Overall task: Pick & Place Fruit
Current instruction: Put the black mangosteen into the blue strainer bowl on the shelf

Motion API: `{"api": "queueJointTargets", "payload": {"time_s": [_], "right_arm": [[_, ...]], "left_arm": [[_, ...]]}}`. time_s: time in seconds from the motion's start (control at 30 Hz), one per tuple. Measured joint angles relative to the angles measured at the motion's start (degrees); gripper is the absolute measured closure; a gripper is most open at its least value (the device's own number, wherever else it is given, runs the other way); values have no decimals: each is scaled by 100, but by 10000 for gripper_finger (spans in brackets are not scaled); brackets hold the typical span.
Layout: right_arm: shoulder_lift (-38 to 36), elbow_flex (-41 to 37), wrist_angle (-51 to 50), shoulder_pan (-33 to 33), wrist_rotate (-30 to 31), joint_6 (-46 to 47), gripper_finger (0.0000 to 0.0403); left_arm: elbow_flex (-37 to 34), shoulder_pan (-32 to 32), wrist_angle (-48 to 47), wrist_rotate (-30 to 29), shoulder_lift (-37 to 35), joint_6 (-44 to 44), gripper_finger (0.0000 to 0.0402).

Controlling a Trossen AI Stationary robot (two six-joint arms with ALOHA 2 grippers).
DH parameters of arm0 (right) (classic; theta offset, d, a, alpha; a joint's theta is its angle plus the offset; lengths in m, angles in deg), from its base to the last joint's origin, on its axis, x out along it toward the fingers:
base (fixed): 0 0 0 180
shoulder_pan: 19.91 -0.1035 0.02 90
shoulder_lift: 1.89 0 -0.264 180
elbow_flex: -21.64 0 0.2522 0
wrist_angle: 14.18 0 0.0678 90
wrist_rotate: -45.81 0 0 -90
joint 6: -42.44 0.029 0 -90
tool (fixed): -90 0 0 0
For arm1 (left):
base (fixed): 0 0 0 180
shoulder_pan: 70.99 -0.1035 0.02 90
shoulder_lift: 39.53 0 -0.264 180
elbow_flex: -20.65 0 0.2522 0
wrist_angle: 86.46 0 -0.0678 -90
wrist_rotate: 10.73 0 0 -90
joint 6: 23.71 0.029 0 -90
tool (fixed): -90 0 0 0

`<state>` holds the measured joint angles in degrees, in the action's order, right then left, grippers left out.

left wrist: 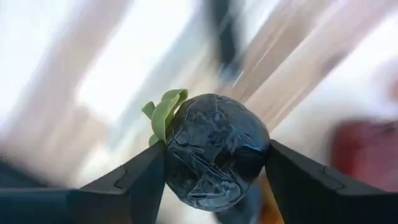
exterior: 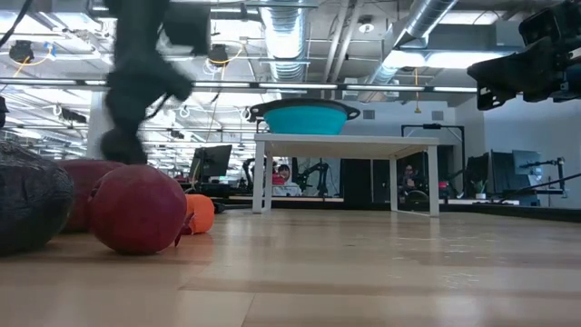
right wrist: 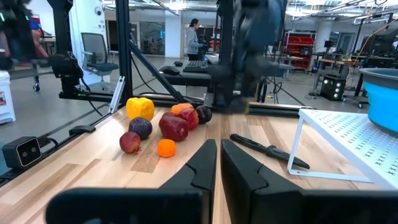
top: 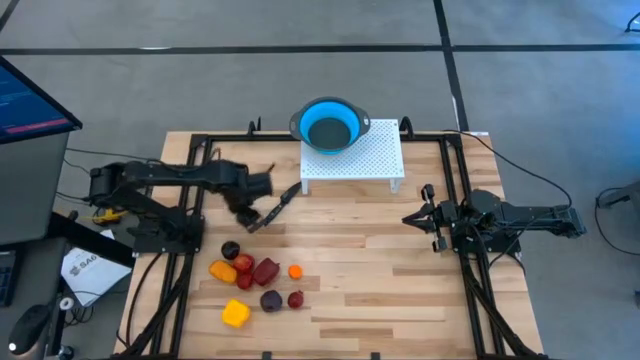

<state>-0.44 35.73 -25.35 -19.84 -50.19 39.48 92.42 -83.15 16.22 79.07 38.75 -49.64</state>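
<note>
dark fruit point(left wrist: 214, 152) between left fingers point(left wrist: 134, 180), seemingly

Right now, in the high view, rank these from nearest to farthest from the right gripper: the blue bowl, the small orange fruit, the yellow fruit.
Measured from the right gripper, at the table's right side:
1. Blue bowl, on the white stand at the far edge.
2. Small orange fruit, on the right of the fruit cluster.
3. Yellow fruit, at the cluster's near left corner.
</note>
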Motion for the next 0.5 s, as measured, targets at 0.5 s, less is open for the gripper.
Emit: {"api": "queueJointTargets", "payload": {"time_s": [0.5], "right_arm": [[0,-1,144,1,-2,-2,386]], "left_arm": [[2581,-856,4259,1166,902,2575,158]]}}
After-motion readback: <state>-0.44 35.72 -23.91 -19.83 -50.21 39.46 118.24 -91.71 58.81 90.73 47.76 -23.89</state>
